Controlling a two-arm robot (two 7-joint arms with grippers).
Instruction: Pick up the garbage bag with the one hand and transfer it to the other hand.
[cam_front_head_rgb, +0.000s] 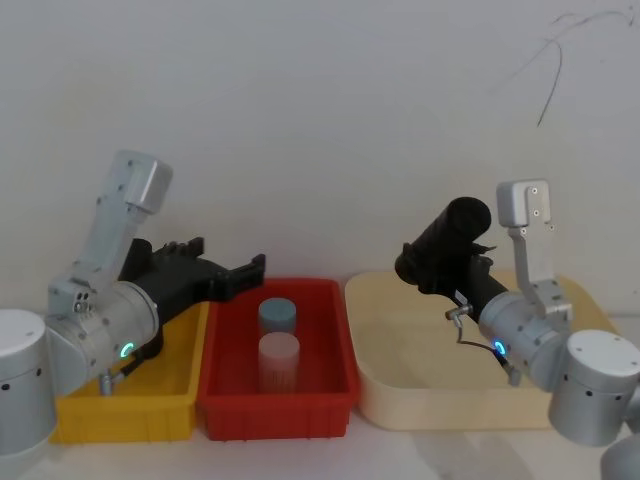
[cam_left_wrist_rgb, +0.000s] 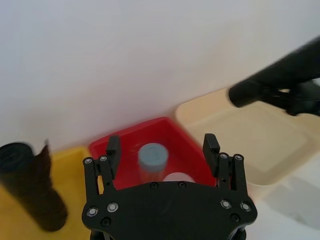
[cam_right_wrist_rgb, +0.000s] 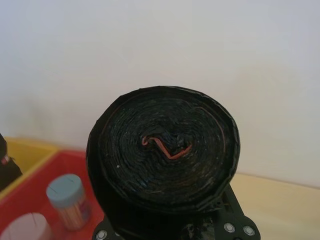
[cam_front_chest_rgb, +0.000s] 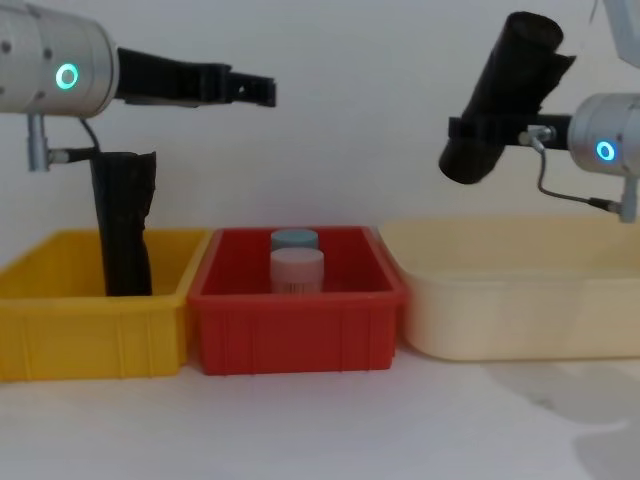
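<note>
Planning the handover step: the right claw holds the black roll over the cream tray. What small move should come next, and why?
Probably bring the left claw across toward the free upper end of the garbage bag. The right claw is shut on its lower part, holding it tilted above the cream tray, while the left claw hangs open above the red bin, apart.

Looks like a robot lab test bench. Bare white wall (cam_front_head_rgb: 300, 100), plain white table (cam_front_chest_rgb: 330, 420). Three plastic containers lined up side by side: yellow bin (cam_front_chest_rgb: 90, 330), red bin (cam_front_chest_rgb: 295, 335), cream tray (cam_front_chest_rgb: 520, 320). Two small jars (cam_front_chest_rgb: 297, 270) in the red bin. Grey robot arm (cam_front_head_rgb: 105, 235) on either side.
</note>
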